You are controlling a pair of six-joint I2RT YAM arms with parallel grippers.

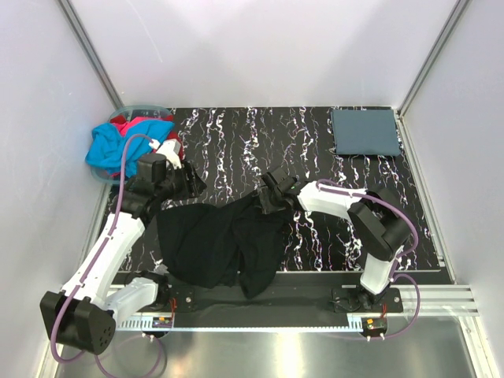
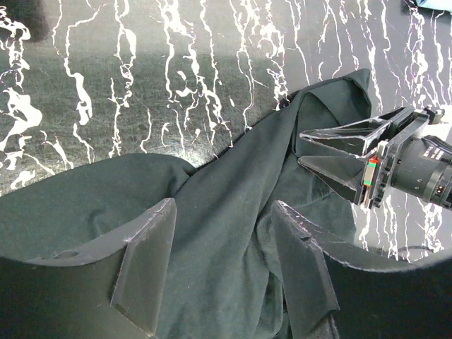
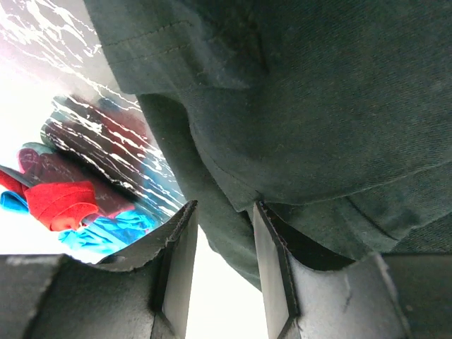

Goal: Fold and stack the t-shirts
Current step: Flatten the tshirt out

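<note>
A black t-shirt (image 1: 220, 244) lies crumpled on the near middle of the table, one corner drawn up towards my right gripper (image 1: 272, 191). The right wrist view shows that gripper (image 3: 224, 208) partly open, with a hemmed fold of the black shirt (image 3: 311, 106) lying across its fingertips. My left gripper (image 1: 193, 179) hovers over the shirt's far left edge. In the left wrist view it (image 2: 222, 261) is open and empty above the cloth (image 2: 226, 212). A slate blue-grey shirt (image 1: 365, 131) lies folded at the back right. Cyan (image 1: 106, 150) and red (image 1: 142, 124) shirts are heaped at the back left.
A pale plastic tub (image 1: 146, 108) holds the cyan and red heap against the left wall. The table is a black marbled mat (image 1: 236, 142) between white walls. The right gripper (image 2: 300, 148) shows in the left wrist view, close to the shirt's corner.
</note>
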